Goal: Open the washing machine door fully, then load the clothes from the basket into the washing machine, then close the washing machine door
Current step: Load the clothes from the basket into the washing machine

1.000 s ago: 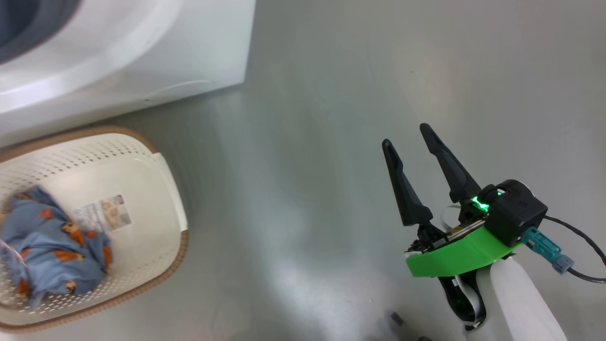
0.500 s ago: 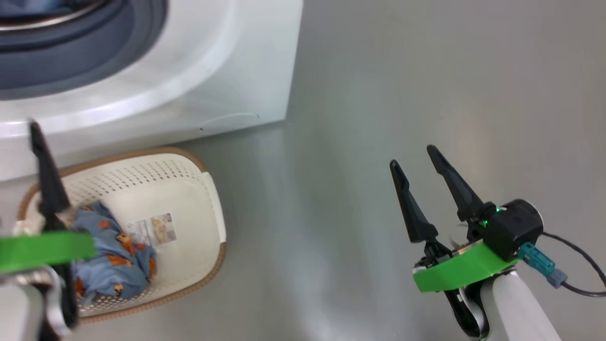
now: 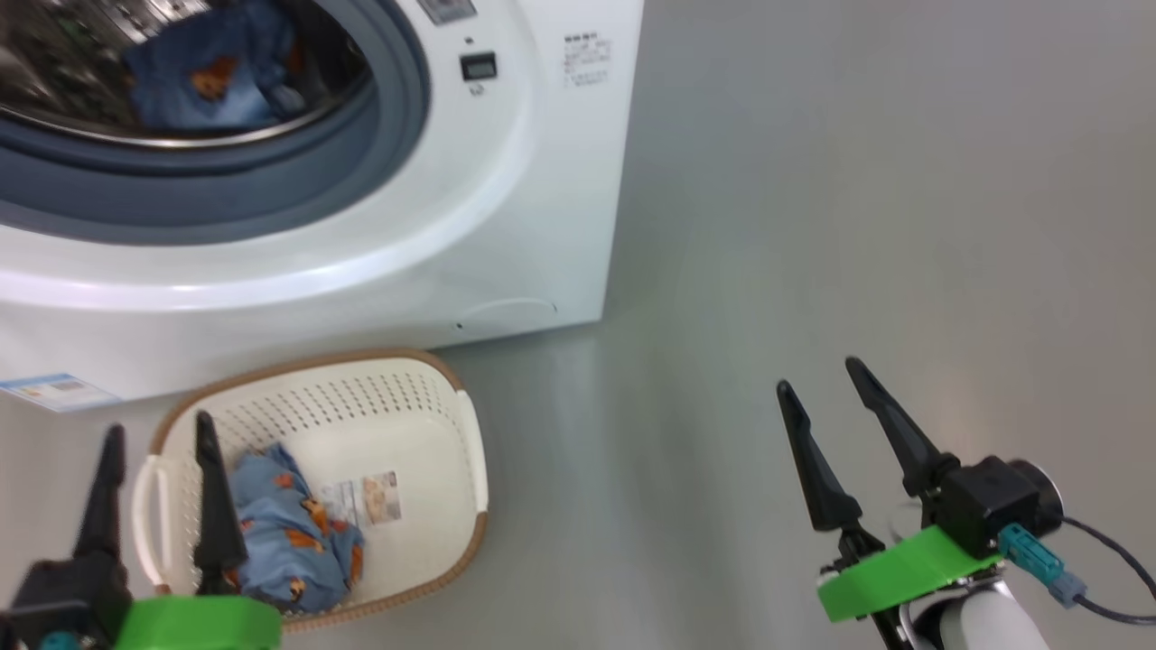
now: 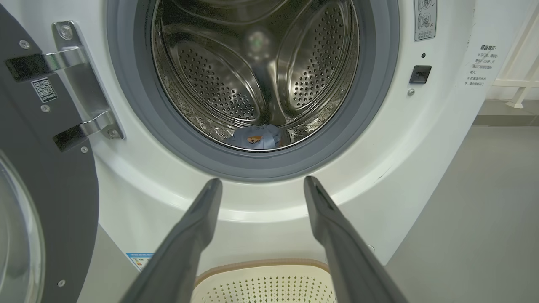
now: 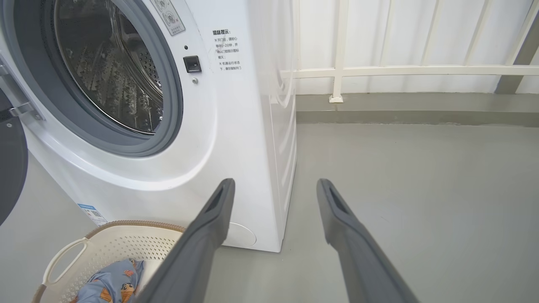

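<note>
- On the grey floor [image 3: 813,181] stands the white washing machine [image 3: 542,181], its mouth uncovered. The washing machine door [image 4: 42,189] is swung out to the left edge of the left wrist view, dark inner face showing, hung on a metal hinge [image 4: 80,80].
- Inside the grey gasket [image 4: 374,105], the perforated steel drum [image 4: 219,84] holds a bundle of blue clothes [image 3: 208,86] printed with orange-brown figures. It lies at the bottom, near the front lip.
- Just before the machine's foot sits the cream basket [image 3: 424,397] with its brown rim. A second blue bundle [image 3: 293,546] lies in its left half, beside the label sticker [image 3: 366,499] on the bottom.
- The left pincer [image 3: 159,427] is spread wide with nothing between its fingers.
- In the head view one of its fingers stands outside the basket's left handle. The other crosses the basket's inside, just left of the second blue bundle; whether it touches the fabric I cannot tell.
- Its wrist view faces the drum, with the basket's far rim showing low between the fingers.
- The right pincer [image 3: 818,374], on a green mount [image 3: 903,573], is also wide and empty. It is over bare floor, well apart from the basket and to the right of the machine.
- On the machine's front are a blue energy sticker [image 3: 54,390] at the lower left, a round flap [image 3: 506,311] at the lower right and a dark latch socket [image 3: 478,66] beside the mouth.
- A white railing [image 5: 400,69] runs behind the machine in the right wrist view.
</note>
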### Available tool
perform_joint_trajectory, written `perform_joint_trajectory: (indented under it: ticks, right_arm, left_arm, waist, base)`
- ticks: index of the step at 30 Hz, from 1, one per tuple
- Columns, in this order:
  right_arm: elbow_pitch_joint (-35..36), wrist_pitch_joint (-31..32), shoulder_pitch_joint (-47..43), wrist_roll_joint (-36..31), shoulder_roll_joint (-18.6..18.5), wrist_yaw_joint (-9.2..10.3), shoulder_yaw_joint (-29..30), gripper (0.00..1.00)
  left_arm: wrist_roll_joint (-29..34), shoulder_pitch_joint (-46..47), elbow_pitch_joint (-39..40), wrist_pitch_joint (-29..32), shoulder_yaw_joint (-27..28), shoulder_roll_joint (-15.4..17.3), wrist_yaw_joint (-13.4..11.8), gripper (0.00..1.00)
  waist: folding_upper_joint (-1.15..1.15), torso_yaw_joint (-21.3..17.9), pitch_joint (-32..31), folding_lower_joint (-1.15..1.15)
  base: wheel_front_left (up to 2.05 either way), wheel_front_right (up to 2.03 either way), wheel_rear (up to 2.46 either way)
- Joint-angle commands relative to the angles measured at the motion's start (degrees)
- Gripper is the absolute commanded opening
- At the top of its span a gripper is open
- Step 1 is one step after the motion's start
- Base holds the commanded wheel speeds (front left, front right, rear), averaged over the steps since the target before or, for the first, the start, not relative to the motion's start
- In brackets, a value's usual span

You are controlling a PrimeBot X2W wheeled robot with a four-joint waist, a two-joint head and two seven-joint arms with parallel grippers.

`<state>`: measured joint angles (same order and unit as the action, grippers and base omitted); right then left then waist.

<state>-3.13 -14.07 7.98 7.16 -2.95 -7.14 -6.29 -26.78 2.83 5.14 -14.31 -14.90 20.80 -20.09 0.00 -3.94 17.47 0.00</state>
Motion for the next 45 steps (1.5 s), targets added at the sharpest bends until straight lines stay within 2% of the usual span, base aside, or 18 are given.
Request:
perform_joint_trajectory:
  ticks: [1,12,22,45]
  right_arm:
    - [1.83,0.46,-1.2,-0.3,0.07,-0.35,-0.86,1.0]
    - [5.47,4.43,-6.81,-1.17,0.07,-0.35,-0.35,1.0]
    - [7.35,6.34,-10.86,-0.89,0.07,-0.35,-0.28,1.0]
    - [8.48,7.09,-11.83,-0.72,0.07,-0.35,-0.25,1.0]
  left_arm:
    - [0.77,-0.17,1.2,-0.63,1.65,0.78,-0.35,1.0]
    - [1.2,-4.87,-0.7,-0.66,-1.25,-0.81,0.67,1.0]
    - [0.86,-8.0,-0.73,-0.37,-1.91,-0.73,0.28,1.0]
    - [-0.09,-7.32,0.0,-0.31,-1.33,-0.64,0.3,1.0]
  waist:
    - [0.0,2.24,-4.13,0.0]
    - [0.0,3.46,-11.1,0.0]
    - [0.0,3.08,-15.24,0.0]
    - [0.0,3.96,-15.13,0.0]
  base:
    - [0.0,0.0,0.0]
    - [0.0,0.0,0.0]
    - [0.0,0.0,0.0]
    - [0.0,0.0,0.0]
